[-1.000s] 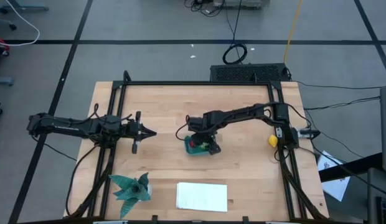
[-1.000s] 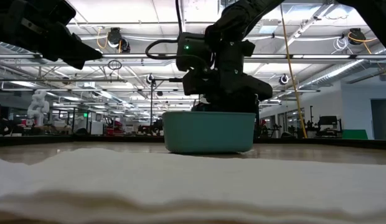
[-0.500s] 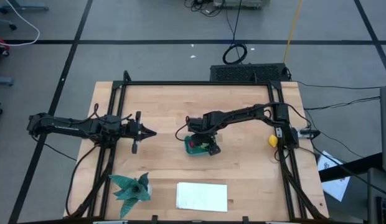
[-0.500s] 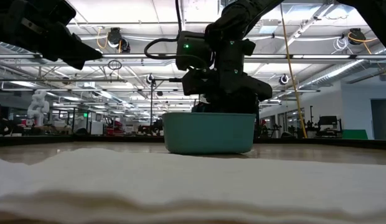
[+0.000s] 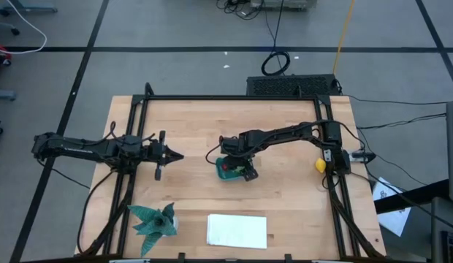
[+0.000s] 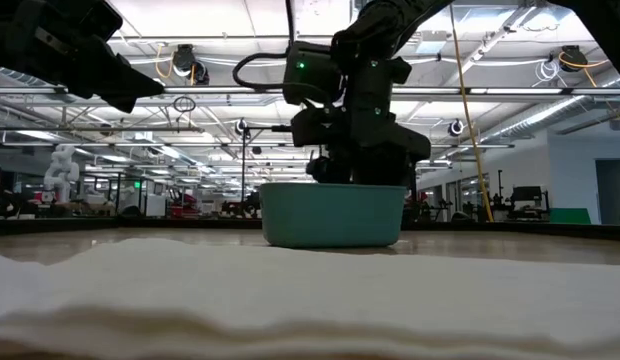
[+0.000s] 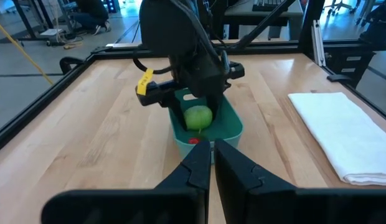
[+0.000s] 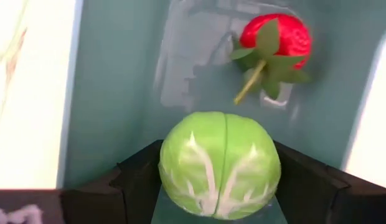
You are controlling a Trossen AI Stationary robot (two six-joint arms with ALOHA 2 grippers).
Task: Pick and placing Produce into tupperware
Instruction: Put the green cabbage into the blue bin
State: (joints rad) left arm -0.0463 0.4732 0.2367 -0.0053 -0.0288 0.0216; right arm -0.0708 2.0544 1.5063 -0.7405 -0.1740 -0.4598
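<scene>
The teal tub [image 5: 221,175] stands at the table's middle and also shows in the low view [image 6: 335,215]. A red toy strawberry [image 8: 277,38] lies on the tub's floor. My right gripper [image 5: 240,169] reaches down into the tub, part open around the light green round toy [image 8: 219,163], which also shows in the left wrist view [image 7: 198,117]. The yellow toy [image 5: 320,165] lies by the table's right rail. My left gripper [image 5: 179,155] hovers shut and empty over the table's left part. My right gripper's two fingers stand part open on two opposite sides of the light green ball. The fingers come from above, pointing down into the tub. The ball sits below the tub's rim; whether it touches the floor I cannot tell.
A spiky teal-green star-shaped thing [image 5: 155,219] lies near the table's front left. A flat white folded cloth [image 5: 237,230] lies at the front middle. Black rails [image 5: 131,139] run along the table's edges. Bare wood lies between the two arms.
My right gripper has shifted only slightly above the tub and stays part open around the green ball. The tub and the strawberry stay where they were.
</scene>
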